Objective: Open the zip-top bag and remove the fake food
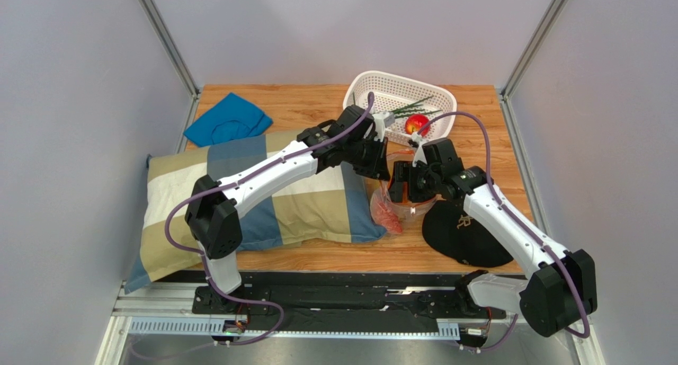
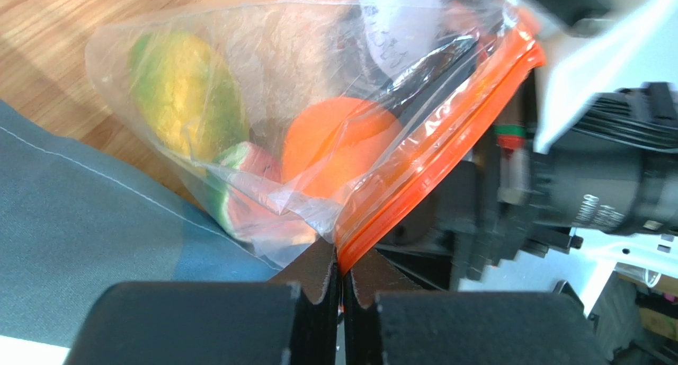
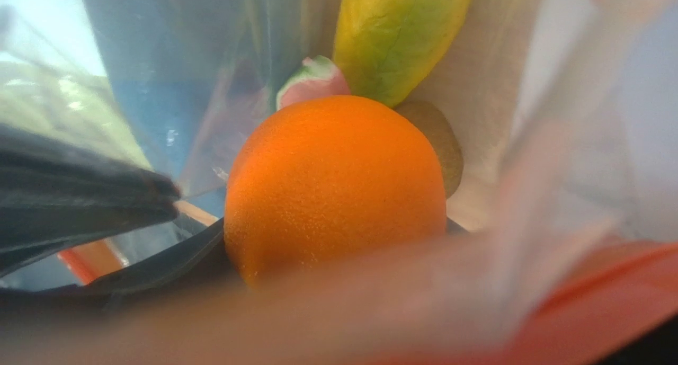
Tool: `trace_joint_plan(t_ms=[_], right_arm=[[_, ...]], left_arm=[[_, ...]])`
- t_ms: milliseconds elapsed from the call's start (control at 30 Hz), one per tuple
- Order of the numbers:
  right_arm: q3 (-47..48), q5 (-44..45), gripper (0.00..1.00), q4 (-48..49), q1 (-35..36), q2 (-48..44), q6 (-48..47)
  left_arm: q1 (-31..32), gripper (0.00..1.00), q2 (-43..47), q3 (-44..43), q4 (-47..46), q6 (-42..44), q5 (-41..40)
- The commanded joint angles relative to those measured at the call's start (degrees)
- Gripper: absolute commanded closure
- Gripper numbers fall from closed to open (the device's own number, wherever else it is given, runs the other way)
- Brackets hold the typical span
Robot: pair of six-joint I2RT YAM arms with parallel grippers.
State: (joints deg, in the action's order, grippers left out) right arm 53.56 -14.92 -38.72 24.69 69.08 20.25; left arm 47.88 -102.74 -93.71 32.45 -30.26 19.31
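The zip-top bag hangs between my two grippers above the table, beside the pillow. In the left wrist view my left gripper is shut on the end of its orange-red zip strip. Through the plastic I see an orange, a yellow-green piece and a pink-and-green slice. My right gripper is at the bag's mouth. Its view looks into the bag at the orange, the yellow-green piece and a brown piece. Blurred plastic hides its jaws.
A white perforated basket at the back holds a red apple and a green leafy vegetable. A black cap lies right of the bag. A checked pillow and a blue cloth fill the left side.
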Motion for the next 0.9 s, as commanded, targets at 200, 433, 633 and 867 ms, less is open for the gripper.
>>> trace_joint_plan(t_ms=[200, 433, 633, 867], right_arm=[[13.57, 11.30, 1.00, 0.84, 0.45, -1.32, 21.82], [13.68, 7.20, 1.00, -1.53, 0.36, -0.69, 36.87], [19.19, 7.35, 1.00, -11.19, 0.19, -8.95, 28.28], [31.06, 21.77, 1.00, -8.42, -2.35, -1.78, 13.59]], left_arm=[[1.78, 1.00, 2.98, 5.47, -4.32, -5.24, 0.64], [3.54, 1.00, 3.69, 7.14, -7.31, -6.48, -0.32], [-0.49, 1.00, 3.07, 6.44, -4.42, -5.25, -1.38], [-1.74, 1.00, 3.25, 6.96, -4.50, -5.42, 0.90]])
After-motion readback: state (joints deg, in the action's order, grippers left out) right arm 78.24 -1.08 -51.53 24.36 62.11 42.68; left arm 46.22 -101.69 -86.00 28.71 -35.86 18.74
